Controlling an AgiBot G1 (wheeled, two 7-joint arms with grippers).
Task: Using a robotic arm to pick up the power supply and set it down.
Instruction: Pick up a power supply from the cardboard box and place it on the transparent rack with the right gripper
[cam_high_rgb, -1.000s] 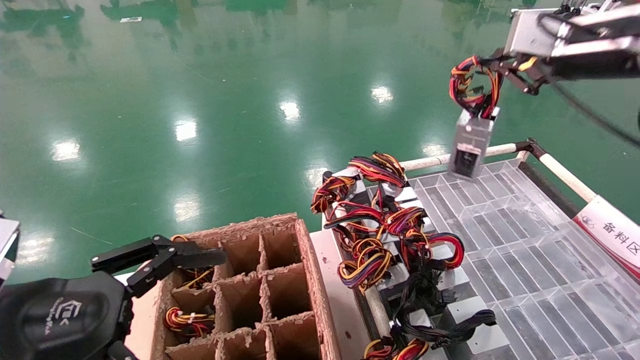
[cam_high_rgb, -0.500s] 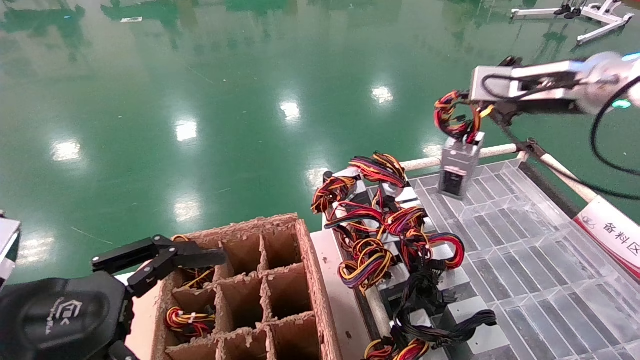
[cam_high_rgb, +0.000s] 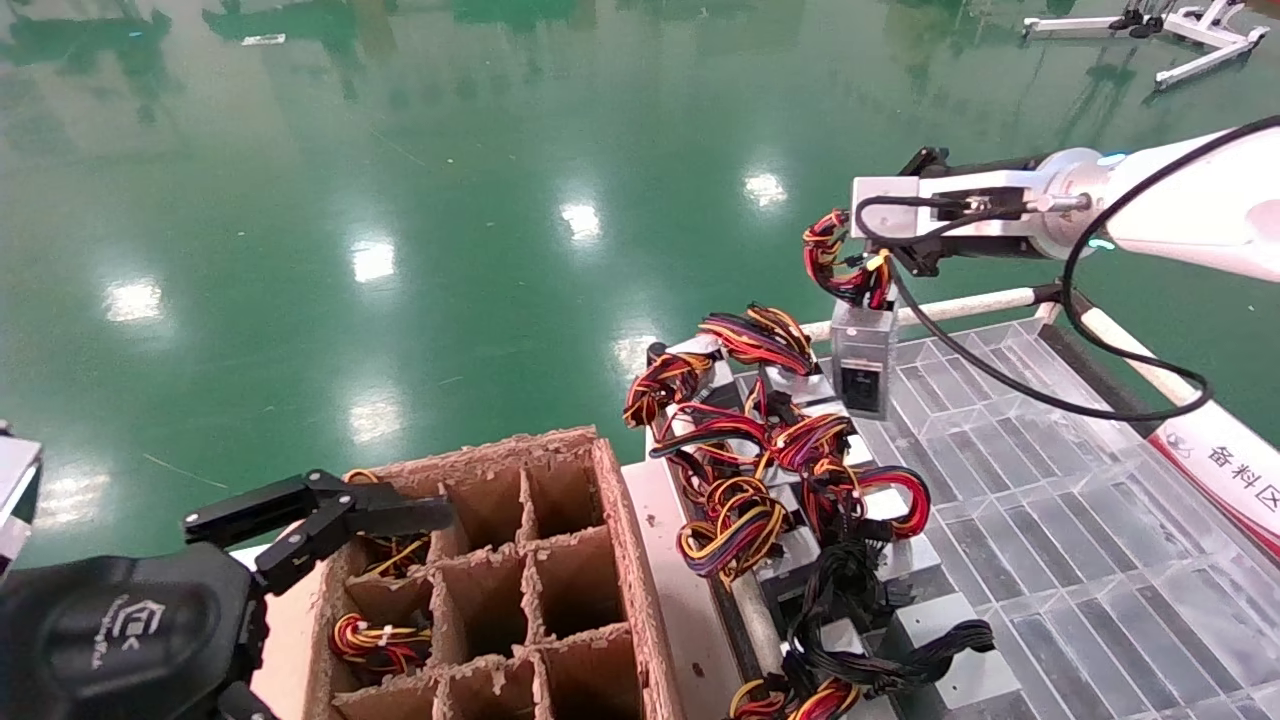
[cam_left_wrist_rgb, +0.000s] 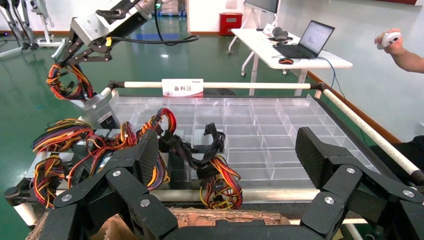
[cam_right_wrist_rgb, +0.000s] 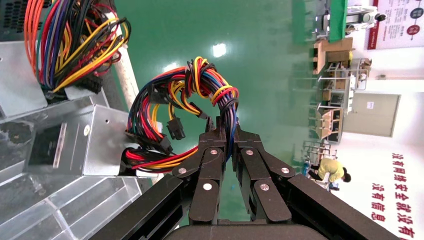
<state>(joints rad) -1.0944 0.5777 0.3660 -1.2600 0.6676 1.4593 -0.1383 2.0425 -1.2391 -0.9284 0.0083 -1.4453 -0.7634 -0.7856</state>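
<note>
The power supply (cam_high_rgb: 863, 360), a silver-grey box with a dark panel, hangs by its red, yellow and black wire bundle (cam_high_rgb: 838, 262) over the far left corner of the clear tray (cam_high_rgb: 1050, 480). My right gripper (cam_high_rgb: 882, 262), on the white robotic arm (cam_high_rgb: 1180, 205), is shut on that bundle. The right wrist view shows the gripper (cam_right_wrist_rgb: 229, 131) pinching the wires (cam_right_wrist_rgb: 185, 95), with the box (cam_right_wrist_rgb: 75, 145) dangling beyond them. My left gripper (cam_high_rgb: 380, 510) is parked open over the cardboard box (cam_high_rgb: 610, 520). In the left wrist view its jaws (cam_left_wrist_rgb: 229, 150) stand wide apart with nothing between them.
A pile of power supplies with coloured wires (cam_high_rgb: 760, 450) fills the tray's left side. Black-wired units (cam_high_rgb: 860, 600) lie nearer me. The cardboard box has divider cells, some holding wire bundles (cam_high_rgb: 375, 640). A white rail (cam_high_rgb: 960, 305) and a sign (cam_high_rgb: 1220, 460) edge the tray.
The right arm has swung left and down with the power supply hanging from it, from high over the tray's far edge to just beside the pile. The left arm has not moved.
</note>
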